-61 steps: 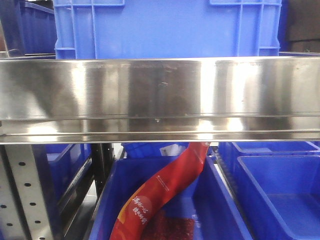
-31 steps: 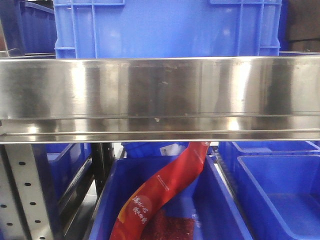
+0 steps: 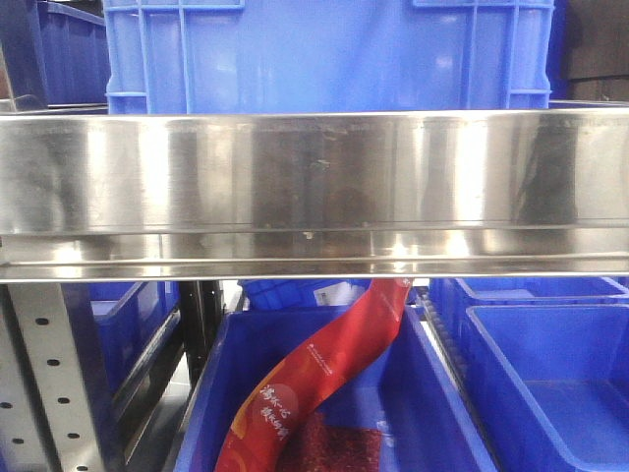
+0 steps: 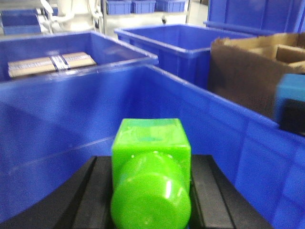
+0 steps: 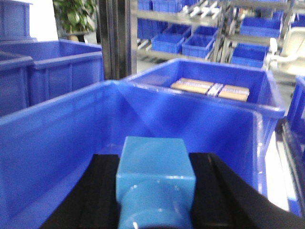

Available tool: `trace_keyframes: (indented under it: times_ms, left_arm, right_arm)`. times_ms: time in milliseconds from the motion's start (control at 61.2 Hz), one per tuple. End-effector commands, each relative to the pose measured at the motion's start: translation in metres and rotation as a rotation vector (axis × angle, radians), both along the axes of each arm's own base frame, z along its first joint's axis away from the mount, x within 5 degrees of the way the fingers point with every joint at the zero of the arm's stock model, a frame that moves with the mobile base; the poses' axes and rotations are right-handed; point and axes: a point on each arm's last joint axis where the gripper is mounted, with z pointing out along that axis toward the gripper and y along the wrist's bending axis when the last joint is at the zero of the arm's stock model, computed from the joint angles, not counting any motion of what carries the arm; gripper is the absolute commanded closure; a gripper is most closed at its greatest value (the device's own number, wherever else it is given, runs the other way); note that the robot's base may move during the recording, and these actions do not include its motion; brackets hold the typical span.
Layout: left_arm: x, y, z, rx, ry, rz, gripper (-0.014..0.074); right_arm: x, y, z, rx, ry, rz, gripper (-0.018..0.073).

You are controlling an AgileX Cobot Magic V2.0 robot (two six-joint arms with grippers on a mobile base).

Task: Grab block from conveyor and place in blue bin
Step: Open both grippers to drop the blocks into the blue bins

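Right now your left gripper is hanging over a large blue bin, its black jaws pinching a green block between them, with a rounded stud of the block facing the camera. Your right gripper is sitting in the same pose above a blue bin's open interior, its jaws pinching a light blue block.

Your front view is showing neither arm nor either block; you are looking at a wide stainless steel rail spanning the whole frame, a blue crate standing behind it, and lower bins under it, one holding a red printed bag. The conveyor belt is not showing in any view.

Your left wrist view and your front view are catching a brown cardboard box at the far right. Both wrist views are showing a neighbouring bin holding tan banded packs, and your right wrist view is adding far shelving stacked with small blue bins and a green plant at the far left.
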Motion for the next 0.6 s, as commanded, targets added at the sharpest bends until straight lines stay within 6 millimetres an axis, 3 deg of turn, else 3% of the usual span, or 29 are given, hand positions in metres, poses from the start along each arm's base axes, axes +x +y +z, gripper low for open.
trace_keyframes:
  times_ms: [0, 147, 212, 310, 392, 588]
  left_arm:
    - [0.000, -0.002, 0.003, -0.009, -0.001, -0.006, 0.0432]
    - [0.000, -0.002, 0.003, -0.008, 0.000, -0.006, 0.0136]
    - [0.000, -0.002, 0.003, -0.008, 0.000, -0.006, 0.0098]
    - [0.000, -0.002, 0.003, -0.011, -0.005, -0.006, 0.0115]
    - [-0.003, 0.000, 0.008, -0.019, -0.019, -0.006, 0.0203]
    - [-0.011, 0.006, 0.020, -0.032, -0.059, -0.001, 0.0679]
  right_arm:
    - [0.006, 0.002, -0.001, 0.012, 0.001, -0.001, 0.0330]
    - [0.010, 0.003, -0.006, 0.014, 0.025, -0.001, 0.0178]
    - [0.010, 0.003, -0.006, 0.012, 0.029, -0.001, 0.0163]
    - [0.008, 0.002, -0.003, 0.015, 0.020, -0.001, 0.0170]
    - [0.001, 0.001, 0.004, 0.027, 0.007, -0.001, 0.0214]
    - [-0.013, -0.004, 0.021, 0.043, -0.039, -0.001, 0.0536]
